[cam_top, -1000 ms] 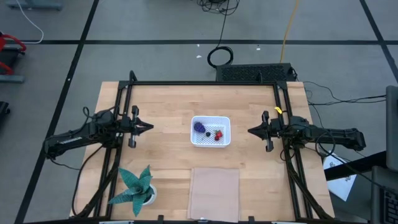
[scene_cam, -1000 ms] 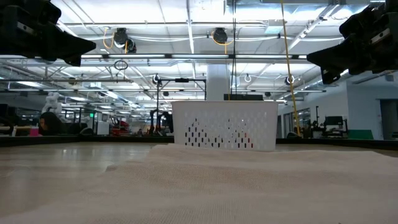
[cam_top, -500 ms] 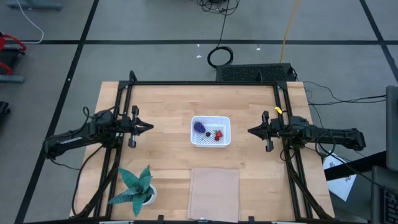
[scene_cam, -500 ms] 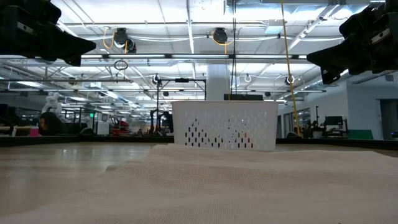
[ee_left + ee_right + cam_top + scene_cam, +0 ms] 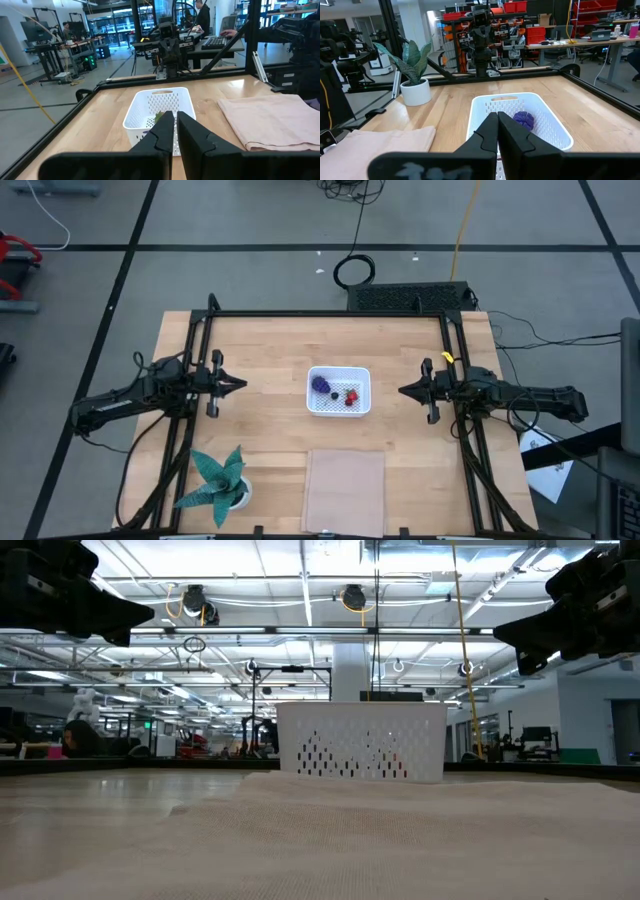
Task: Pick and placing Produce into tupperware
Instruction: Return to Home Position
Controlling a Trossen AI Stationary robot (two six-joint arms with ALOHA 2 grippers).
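The white tupperware point(image 5: 338, 391) sits at the table's middle, its mesh wall facing the low view point(image 5: 361, 742). Inside it lie the purple lump point(image 5: 321, 384), also showing in the right wrist view point(image 5: 523, 119), the red piece point(image 5: 351, 395) and a small dark ball point(image 5: 335, 394). My left gripper point(image 5: 243, 384) hovers left of the tupperware, shut, pointing at it. My right gripper point(image 5: 402, 391) hovers right of it, shut, pointing at it. Both fingertips show shut in the wrist views point(image 5: 175, 116) point(image 5: 497, 118). Neither touches anything.
A teal spiky potted plant point(image 5: 216, 480) stands at the near left corner. A flat pinkish cloth-like rectangle point(image 5: 345, 478) lies near the table's near edge, in front of the tupperware. A black frame point(image 5: 330, 314) edges the table. Bare wood lies on both sides of the tupperware.
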